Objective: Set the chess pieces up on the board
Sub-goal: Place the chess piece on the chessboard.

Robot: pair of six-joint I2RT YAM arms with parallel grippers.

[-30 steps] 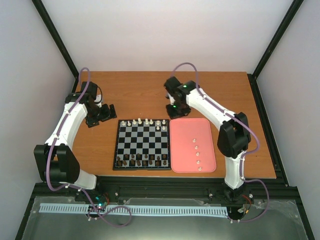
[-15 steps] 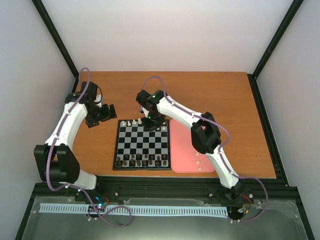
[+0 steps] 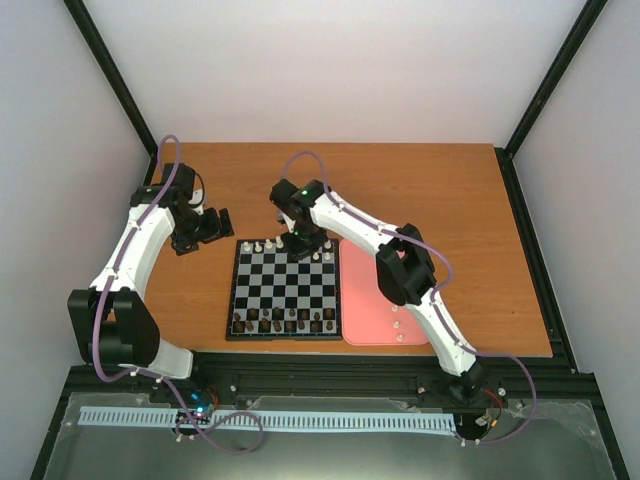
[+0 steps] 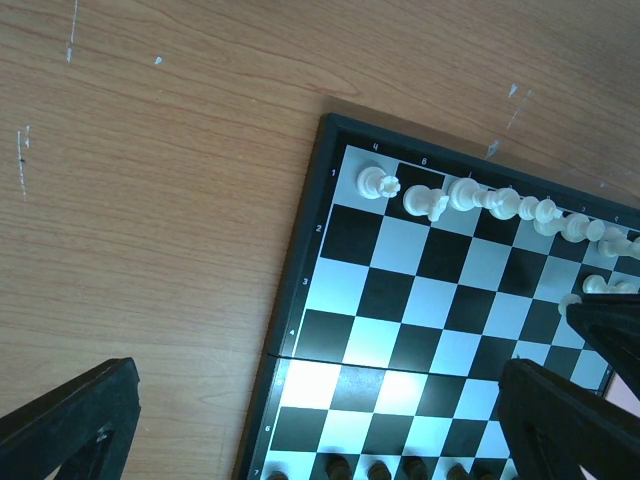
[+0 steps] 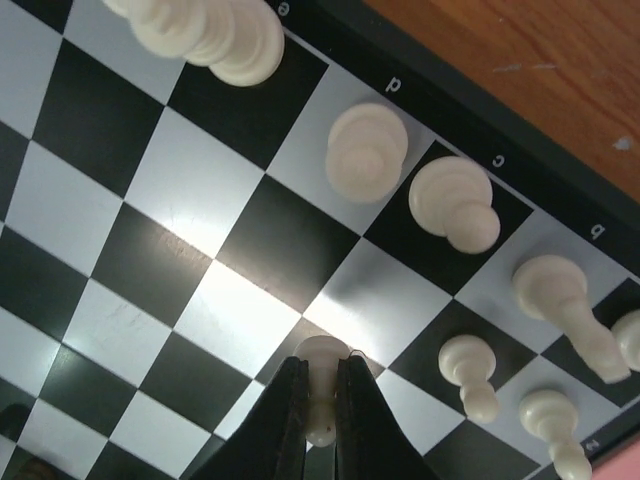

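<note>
The overhead view is bright and evenly lit, with only soft shadows on the desk (image 3: 480,200). In the left wrist view, white glare washes the board (image 4: 430,260) near its lower edge. The right wrist view shows similar glare mid-board, and the chess pieces (image 5: 215,35) at the top edge look blurred.

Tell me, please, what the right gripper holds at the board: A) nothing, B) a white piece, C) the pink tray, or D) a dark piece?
B: in the right wrist view the right gripper is shut on a small white piece, with the squares of the board right behind it.
</note>
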